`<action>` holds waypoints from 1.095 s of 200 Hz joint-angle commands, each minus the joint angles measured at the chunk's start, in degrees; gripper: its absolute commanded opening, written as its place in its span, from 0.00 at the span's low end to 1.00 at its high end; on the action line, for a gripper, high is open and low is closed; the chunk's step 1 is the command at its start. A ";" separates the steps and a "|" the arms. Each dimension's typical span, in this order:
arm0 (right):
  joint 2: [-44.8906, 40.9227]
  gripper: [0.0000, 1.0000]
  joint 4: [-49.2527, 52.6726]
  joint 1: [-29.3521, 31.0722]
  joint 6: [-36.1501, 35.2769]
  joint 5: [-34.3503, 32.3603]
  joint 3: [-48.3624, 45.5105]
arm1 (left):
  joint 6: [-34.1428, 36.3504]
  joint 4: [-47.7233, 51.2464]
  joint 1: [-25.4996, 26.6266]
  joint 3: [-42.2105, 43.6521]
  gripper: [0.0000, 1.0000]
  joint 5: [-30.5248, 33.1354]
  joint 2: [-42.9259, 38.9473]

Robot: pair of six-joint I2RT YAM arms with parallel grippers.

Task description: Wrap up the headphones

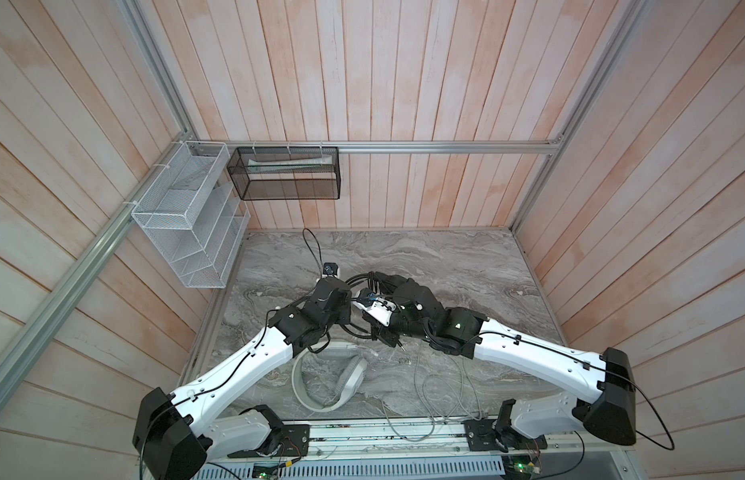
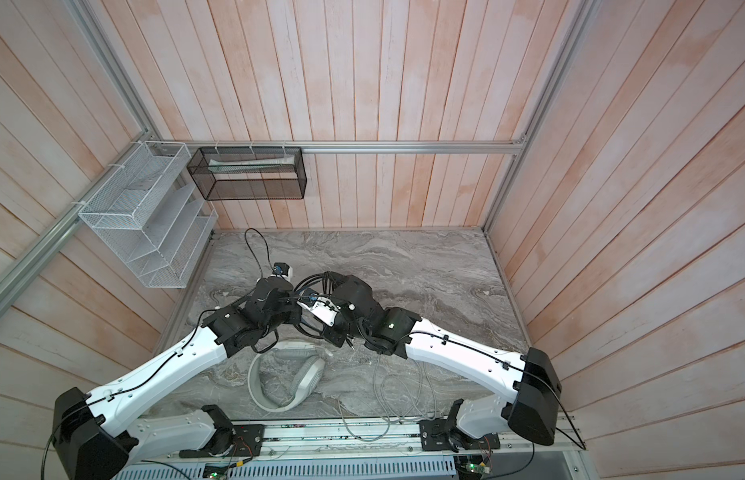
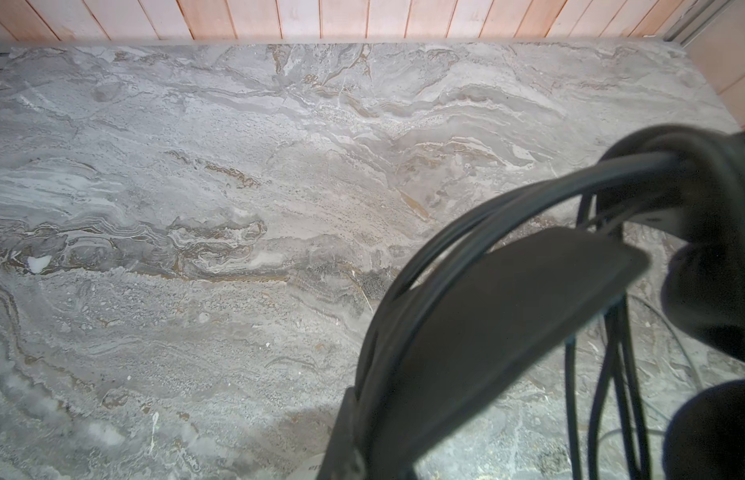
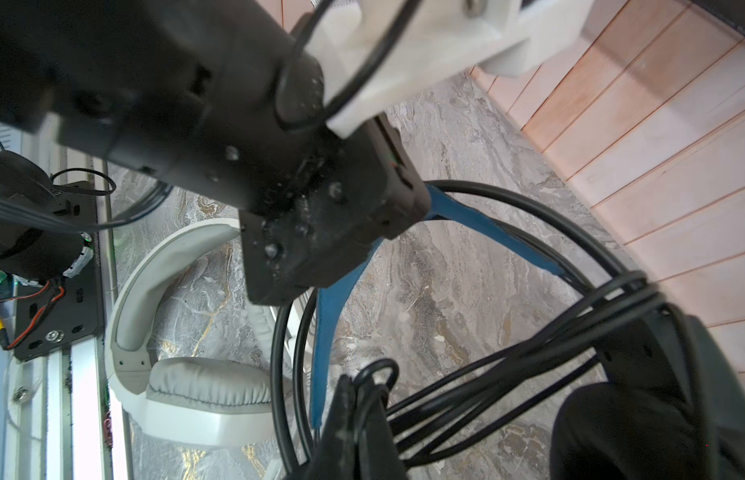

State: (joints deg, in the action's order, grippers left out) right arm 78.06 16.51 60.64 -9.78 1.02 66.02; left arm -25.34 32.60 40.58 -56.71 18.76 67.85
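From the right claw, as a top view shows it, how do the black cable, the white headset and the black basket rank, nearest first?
1. Black cable: gripped in the right claw, centre.
2. White headset: lying flat, nearer the front.
3. Black basket: hung high, far back left.

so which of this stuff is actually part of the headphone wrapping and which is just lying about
Part of the job:
black headphones
black cable, looped in a bundle
white-grey headphones
grey cable, lying loose

Just lying about:
white wire rack
black mesh basket on the wall rail
pale tube inside that basket
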 commanded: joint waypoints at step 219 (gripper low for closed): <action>-1.07 0.32 -4.47 -4.74 8.18 -7.37 -3.00 | 1.96 9.88 1.37 -8.34 0.00 -2.42 1.47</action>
State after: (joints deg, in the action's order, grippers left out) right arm 77.89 13.06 56.53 -2.22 -3.31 63.61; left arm -24.01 42.63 41.69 -61.01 19.03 69.23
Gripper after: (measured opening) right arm 0.293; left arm 0.076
